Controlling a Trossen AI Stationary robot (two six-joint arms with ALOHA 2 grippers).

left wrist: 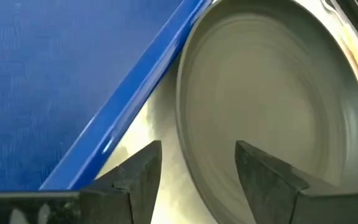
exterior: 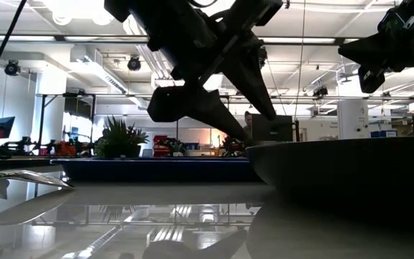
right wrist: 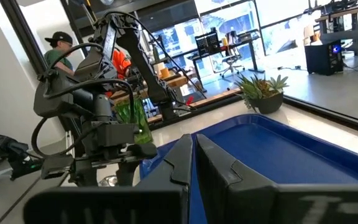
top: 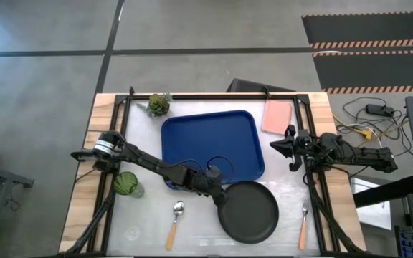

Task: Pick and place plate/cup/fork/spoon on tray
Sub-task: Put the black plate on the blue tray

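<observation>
Grey concrete floor surrounds a pale worktop [top: 149, 233] with wooden edges, and beyond it the low view looks into a bright workshop with desks and monitors. On the worktop's middle lies the blue tray [top: 210, 143], and nothing rests inside it. A pink flat rectangle [top: 277, 116] sits just off its far right corner, and a small leafy plant [top: 158, 104] stands near its far left corner.

Close to the tray's near right corner lies the black plate [top: 249, 211], flat on the worktop, its rim almost meeting the tray's lip. The left arm reaches across from the left side, and its end effector [top: 216, 192] hangs at the plate's left edge. In the left wrist view its two dark fingers [left wrist: 263, 177] stand parted with the plate's rim [left wrist: 185, 137] showing in the gap between them; they have hold of nothing.

The green glass cup [top: 126, 184] stands on the worktop left of the tray, on the near side of the left arm; I cannot tell whether anything is in it. The spoon [top: 176, 222] lies near the front edge, left of the plate, bowl pointing toward the tray. The fork [top: 303, 228] lies right of the plate, tines toward the far side.

The right arm waits at the right edge, its end effector [top: 282, 145] beside the tray, fingers pressed together and holding nothing. A person in a dark cap [right wrist: 59, 48] shows in the room behind.
</observation>
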